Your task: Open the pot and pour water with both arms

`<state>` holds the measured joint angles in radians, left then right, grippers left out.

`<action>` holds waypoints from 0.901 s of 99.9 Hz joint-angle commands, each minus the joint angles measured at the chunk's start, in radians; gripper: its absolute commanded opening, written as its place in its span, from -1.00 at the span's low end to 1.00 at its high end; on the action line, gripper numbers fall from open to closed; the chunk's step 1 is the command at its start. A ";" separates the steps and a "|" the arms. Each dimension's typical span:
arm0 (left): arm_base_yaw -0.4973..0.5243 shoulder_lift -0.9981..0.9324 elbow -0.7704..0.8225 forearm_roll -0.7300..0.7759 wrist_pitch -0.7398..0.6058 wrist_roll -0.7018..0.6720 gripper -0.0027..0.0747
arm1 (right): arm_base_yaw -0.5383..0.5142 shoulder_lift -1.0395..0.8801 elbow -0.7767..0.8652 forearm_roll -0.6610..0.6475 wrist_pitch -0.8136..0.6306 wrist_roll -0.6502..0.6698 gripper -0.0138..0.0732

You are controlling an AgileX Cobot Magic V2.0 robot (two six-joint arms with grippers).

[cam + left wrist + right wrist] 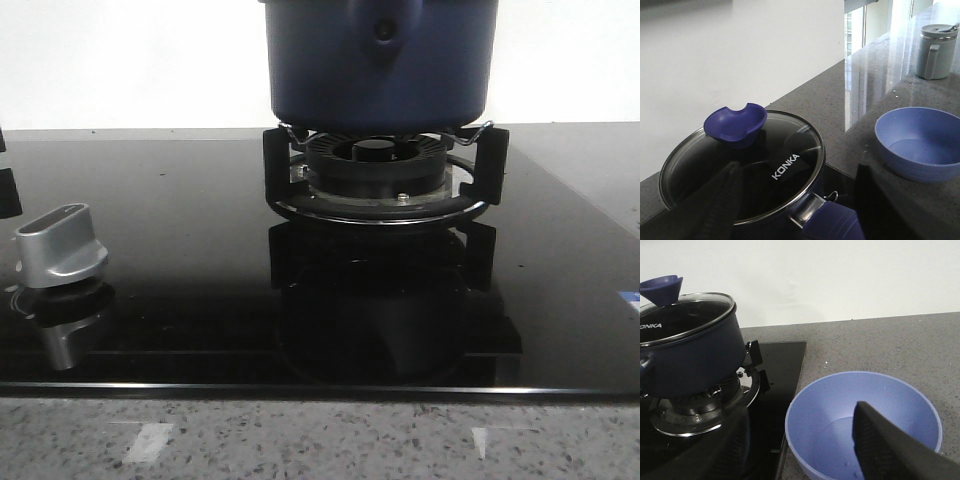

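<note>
On burner (378,172), pot (380,62) (upright).

we count one pot (380,62) with one glass lid (742,165) and one lid knob (736,124), sitting on one burner (378,172) set in one black cooktop (180,260). we also count one silver control knob (60,243), one blue bowl (863,425) and one grey lidded cup (937,51). of gripper fingers we see two in each wrist view, four in all.
</note>
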<state>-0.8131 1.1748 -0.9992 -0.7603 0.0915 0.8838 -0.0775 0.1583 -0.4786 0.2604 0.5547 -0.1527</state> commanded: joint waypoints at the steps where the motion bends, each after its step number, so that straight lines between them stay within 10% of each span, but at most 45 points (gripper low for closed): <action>1: -0.008 -0.019 -0.036 -0.015 -0.063 0.002 0.16 | 0.002 0.021 -0.035 -0.004 -0.088 -0.013 0.26; 80: -0.011 -0.019 -0.032 0.141 0.065 0.146 0.16 | 0.002 0.021 -0.035 -0.004 -0.088 -0.013 0.26; 90: -0.021 -0.019 -0.032 0.248 0.025 0.000 0.16 | 0.002 0.021 -0.035 -0.004 -0.088 -0.013 0.26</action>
<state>-0.8217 1.1756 -0.9997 -0.5885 0.1962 0.9879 -0.0775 0.1591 -0.4786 0.2585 0.5524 -0.1527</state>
